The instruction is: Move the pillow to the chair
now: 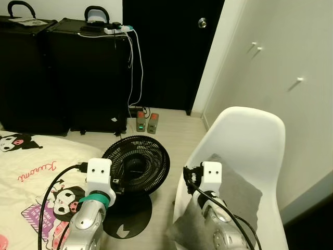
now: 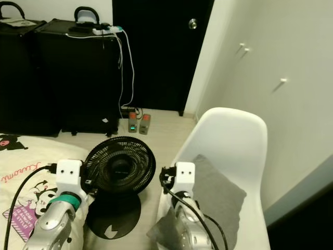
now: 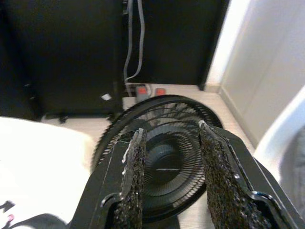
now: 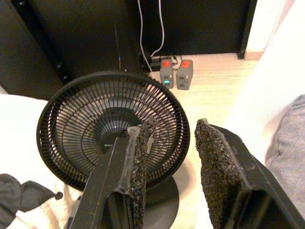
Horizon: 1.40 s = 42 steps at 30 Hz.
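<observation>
Pillow place: we found the pillow [image 1: 229, 200] already lying on the seat of the chair [image 1: 255, 138], in the lower right of the left eye view, its low corner hanging over the seat's front edge.
Direction from grippers: the pillow lay to the right of both grippers; the right gripper [image 4: 174, 167] sat just beside it, with a strip of grey cloth at the right edge of the right wrist view.
Nearer arm: we judged the right arm nearer by far; the left gripper [image 3: 169, 162] was further off, pointing at the fan [image 1: 136, 165] in the lower middle of the frame.
Long axis: the pillow ran diagonally on the seat, from the upper right by the chair back down to the lower left corner.
Left gripper state: parted, nothing between its fingers [image 3: 134, 171].
Right gripper state: parted too, holding nothing, also aimed at the fan.
Pillow look: grey, soft, flat and roughly square, slumped into the white shell of the seat.
Task stage: we judged the move all but done, since the pillow rested on the chair and no gripper held it.
Left of frame: the bed [image 1: 31, 161] with its cartoon print filled the lower left.
</observation>
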### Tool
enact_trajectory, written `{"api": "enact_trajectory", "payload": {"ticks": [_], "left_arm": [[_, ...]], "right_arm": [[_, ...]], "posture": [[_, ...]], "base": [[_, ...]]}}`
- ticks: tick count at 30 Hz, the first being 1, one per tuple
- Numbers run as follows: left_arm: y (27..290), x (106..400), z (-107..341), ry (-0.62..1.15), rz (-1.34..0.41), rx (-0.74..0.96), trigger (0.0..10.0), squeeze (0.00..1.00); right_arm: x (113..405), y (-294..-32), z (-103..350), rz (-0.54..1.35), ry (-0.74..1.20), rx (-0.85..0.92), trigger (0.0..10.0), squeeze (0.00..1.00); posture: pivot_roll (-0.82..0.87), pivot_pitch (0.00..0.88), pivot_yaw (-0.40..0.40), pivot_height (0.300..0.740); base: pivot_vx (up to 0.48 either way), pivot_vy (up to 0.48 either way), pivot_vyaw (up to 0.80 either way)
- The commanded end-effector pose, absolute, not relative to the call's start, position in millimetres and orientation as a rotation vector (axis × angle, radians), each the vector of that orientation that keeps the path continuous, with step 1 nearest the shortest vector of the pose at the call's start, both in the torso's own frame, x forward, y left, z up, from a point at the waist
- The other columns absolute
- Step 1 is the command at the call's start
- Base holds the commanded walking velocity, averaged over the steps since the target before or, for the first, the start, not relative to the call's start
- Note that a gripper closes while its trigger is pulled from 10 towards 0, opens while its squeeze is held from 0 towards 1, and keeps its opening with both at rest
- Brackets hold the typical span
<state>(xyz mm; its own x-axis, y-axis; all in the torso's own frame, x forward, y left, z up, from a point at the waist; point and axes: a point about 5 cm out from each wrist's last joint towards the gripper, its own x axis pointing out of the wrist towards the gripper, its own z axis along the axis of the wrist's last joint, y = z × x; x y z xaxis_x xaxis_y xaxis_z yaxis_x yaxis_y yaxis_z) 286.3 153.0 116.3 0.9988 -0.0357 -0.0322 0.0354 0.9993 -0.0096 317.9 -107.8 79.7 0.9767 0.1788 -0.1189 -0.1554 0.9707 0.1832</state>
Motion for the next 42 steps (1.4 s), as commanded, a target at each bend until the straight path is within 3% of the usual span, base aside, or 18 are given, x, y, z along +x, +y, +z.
{"api": "enact_trajectory", "payload": {"ticks": [1, 12, 18, 42], "left_arm": [[151.6, 285.2, 109.4, 0.071, -0.045, -0.013, 10.0, 0.0], [146.8, 284.7, 107.1, 0.086, -0.077, -0.005, 10.0, 0.0], [145.9, 284.4, 104.0, 0.108, -0.082, 0.009, 10.0, 0.0], [146.7, 284.2, 99.0, 0.155, -0.089, -0.011, 10.0, 0.0]], "right_arm": [[316.7, -109.6, 74.6, 0.164, 0.162, 0.17, 10.0, 0.0], [316.2, -109.9, 72.8, 0.162, 0.174, 0.172, 10.0, 0.0], [315.3, -111.6, 71.2, 0.153, 0.181, 0.174, 10.0, 0.0], [316.2, -112.1, 69.2, 0.153, 0.204, 0.171, 10.0, 0.0]], "posture": [[0.04, 0.02, -0.02, 0.74], [0.04, 0.019, -0.017, 0.74], [0.04, 0.023, -0.014, 0.74], [0.04, 0.031, -0.021, 0.74]], "base": [[0.0, 0.0, 0.0], [0.0, 0.0, 0.0], [0.0, -0.445, 0.0], [0.0, 0.0, 0.0]]}}
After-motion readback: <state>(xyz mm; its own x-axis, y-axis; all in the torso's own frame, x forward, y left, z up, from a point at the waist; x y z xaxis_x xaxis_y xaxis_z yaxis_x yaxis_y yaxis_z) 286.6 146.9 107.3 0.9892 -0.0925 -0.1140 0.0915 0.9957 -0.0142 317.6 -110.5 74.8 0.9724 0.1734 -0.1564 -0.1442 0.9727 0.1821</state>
